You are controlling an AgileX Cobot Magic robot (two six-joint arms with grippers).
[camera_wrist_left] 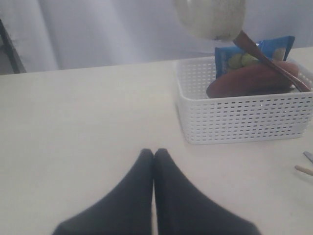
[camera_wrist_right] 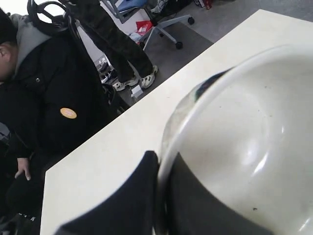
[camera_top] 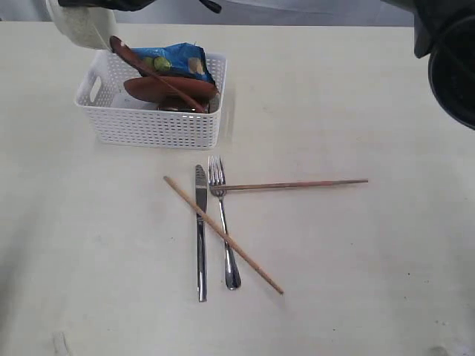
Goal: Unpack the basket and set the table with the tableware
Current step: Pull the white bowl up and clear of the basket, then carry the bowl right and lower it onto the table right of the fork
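Note:
My right gripper (camera_wrist_right: 159,157) is shut on the rim of the off-white bowl (camera_wrist_right: 244,137), one finger inside and one outside. The bowl (camera_top: 82,26) hangs above the far left corner of the white basket (camera_top: 159,127). In the basket lie a brown wooden plate (camera_top: 167,90), a dark red-brown spoon (camera_top: 159,74) leaning out toward the bowl, and a blue snack packet (camera_top: 178,59). On the table (camera_top: 356,259) lie a steel knife (camera_top: 201,230), a fork (camera_top: 223,222) and two wooden chopsticks (camera_top: 223,233) (camera_top: 297,184). My left gripper (camera_wrist_left: 153,152) is shut and empty, well above bare table, facing the basket (camera_wrist_left: 244,117).
A dark arm part (camera_top: 445,59) hangs at the exterior view's upper right corner. Beyond the table's edge a person in a black jacket (camera_wrist_right: 49,98) sits, with an office chair (camera_wrist_right: 166,22) behind. The cutlery lies a short way in front of the basket.

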